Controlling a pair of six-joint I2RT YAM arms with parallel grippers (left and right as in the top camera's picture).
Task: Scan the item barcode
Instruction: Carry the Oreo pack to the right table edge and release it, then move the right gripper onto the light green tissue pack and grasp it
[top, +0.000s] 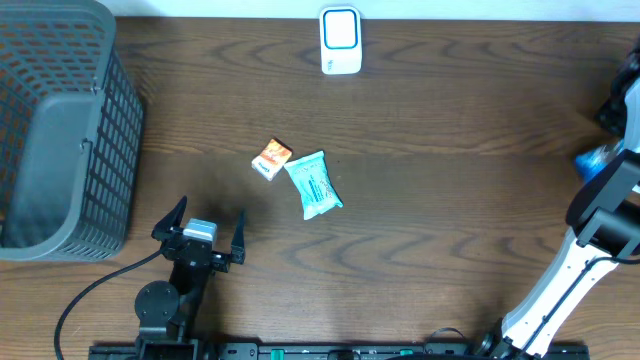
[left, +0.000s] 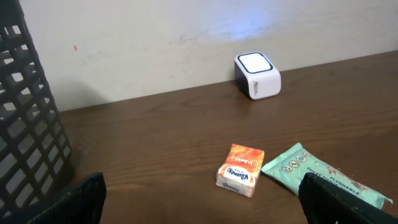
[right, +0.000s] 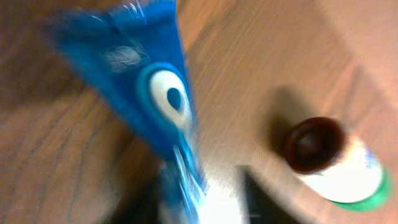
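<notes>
A blue packet (right: 152, 99), blurred, stands between my right gripper's (right: 205, 202) fingers, against the left one, with a bright gap to the right finger (right: 267, 199). Overhead, that blue packet (top: 592, 160) shows at the table's far right edge by my right arm. The white scanner (top: 340, 40) sits at the back centre, far from it. My left gripper (top: 200, 228) rests open near the front left, with nothing between its fingers (left: 348, 202). Ahead of it lie an orange tissue pack (left: 241, 169) and a teal wipes packet (left: 323, 180), with the scanner (left: 257, 74) behind.
A grey mesh basket (top: 60, 130) fills the left side; its wall (left: 25, 124) shows close in the left wrist view. Overhead, the orange tissue pack (top: 271, 159) and teal wipes packet (top: 314, 185) lie mid-table. A brown-capped bottle (right: 329, 158) stands near the right gripper.
</notes>
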